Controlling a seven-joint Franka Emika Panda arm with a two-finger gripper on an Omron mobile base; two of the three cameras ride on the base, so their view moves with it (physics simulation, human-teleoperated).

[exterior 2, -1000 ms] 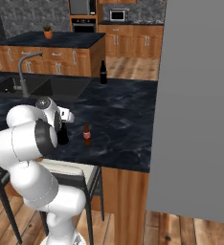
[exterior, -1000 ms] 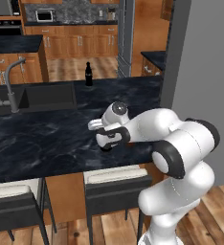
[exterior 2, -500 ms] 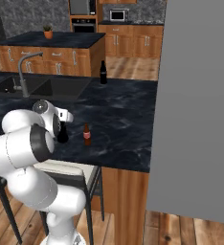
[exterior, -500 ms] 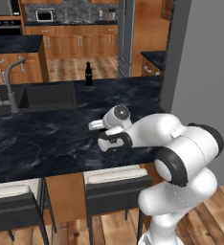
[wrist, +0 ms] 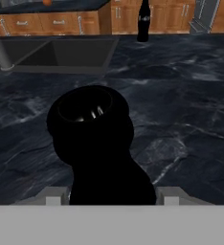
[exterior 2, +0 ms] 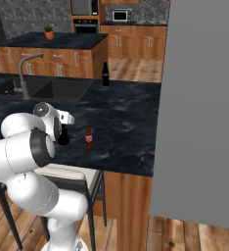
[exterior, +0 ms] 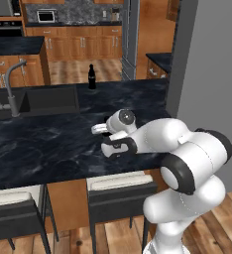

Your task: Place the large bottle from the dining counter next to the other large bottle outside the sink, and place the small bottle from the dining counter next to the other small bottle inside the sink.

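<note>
Gripper fingers were seen pressed against either side of the large bottle, a black one viewed from above in the hand view, so the jaws were judged closed on it. The bottle was held over the dining counter, near its front edge, well apart from the sink. Whether its base was touching the stone could not be told.

The step in hand was judged to be the carrying of this bottle. The next move was thought to call for a lift and a long reach across to the other large bottle, which stood upright outside the sink, just beyond the right basin's far corner.

The right base view showed the small bottle, amber with a red label, upright on the counter just beside the held one; in the left base view that spot was hidden by the arm.
</note>
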